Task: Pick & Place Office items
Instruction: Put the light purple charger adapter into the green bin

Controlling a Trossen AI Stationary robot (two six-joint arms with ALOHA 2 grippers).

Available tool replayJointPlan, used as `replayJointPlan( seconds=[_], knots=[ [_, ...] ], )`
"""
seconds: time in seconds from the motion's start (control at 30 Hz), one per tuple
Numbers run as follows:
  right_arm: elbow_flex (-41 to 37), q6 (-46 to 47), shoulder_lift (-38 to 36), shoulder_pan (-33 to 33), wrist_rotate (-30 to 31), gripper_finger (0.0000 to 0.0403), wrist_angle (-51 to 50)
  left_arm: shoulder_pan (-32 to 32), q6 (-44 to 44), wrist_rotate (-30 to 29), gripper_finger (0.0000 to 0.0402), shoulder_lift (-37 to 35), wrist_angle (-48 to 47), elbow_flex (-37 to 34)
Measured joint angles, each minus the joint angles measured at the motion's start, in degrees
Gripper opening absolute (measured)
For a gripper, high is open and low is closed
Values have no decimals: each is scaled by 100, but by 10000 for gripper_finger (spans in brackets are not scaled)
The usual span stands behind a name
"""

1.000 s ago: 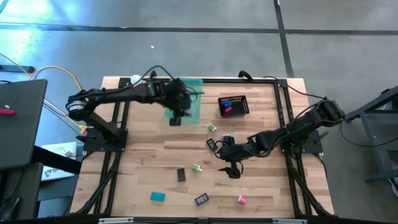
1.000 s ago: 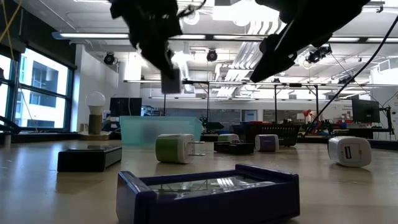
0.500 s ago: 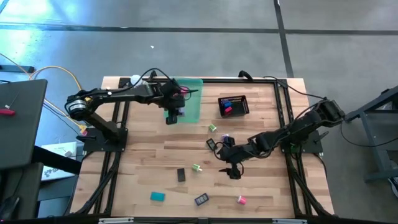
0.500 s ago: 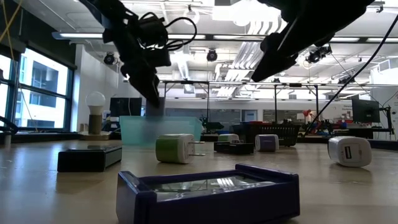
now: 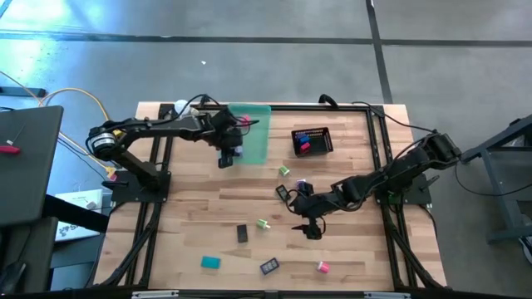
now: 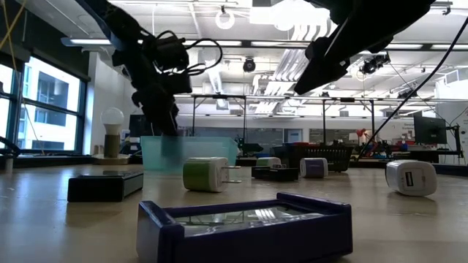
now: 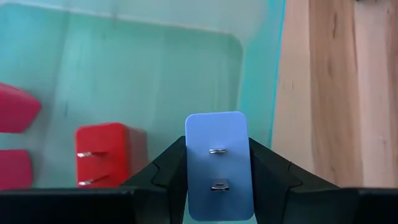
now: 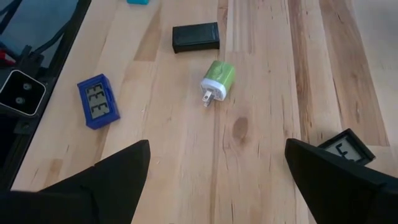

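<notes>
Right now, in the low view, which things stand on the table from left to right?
Flat black block → green-and-white plug cube → dark blue rectangular piece, nearest the camera → lavender-and-white cube → white plug cube.

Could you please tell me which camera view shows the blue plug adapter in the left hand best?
The left wrist view: the blue plug adapter sits between the fingers, prongs visible. The high view shows a speck; the low view hides it.

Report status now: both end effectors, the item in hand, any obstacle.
Left end effector shut on blue plug block, over green tray. Right end effector open above table. Red plug already in tray, beside drop spot.
</notes>
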Motion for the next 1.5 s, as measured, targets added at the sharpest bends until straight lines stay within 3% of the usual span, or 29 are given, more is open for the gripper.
replayJointPlan(
  seconds=[0.23, 1.5],
  knots=[
    [0, -14, 0, 0, 27, 361, -1, 53, 39, -1, 123, 0, 568, -383],
    [0, -16, 4, 0, 42, 361, 40, 62, -6, -17, 134, 174, 694, -407]
  ],
)
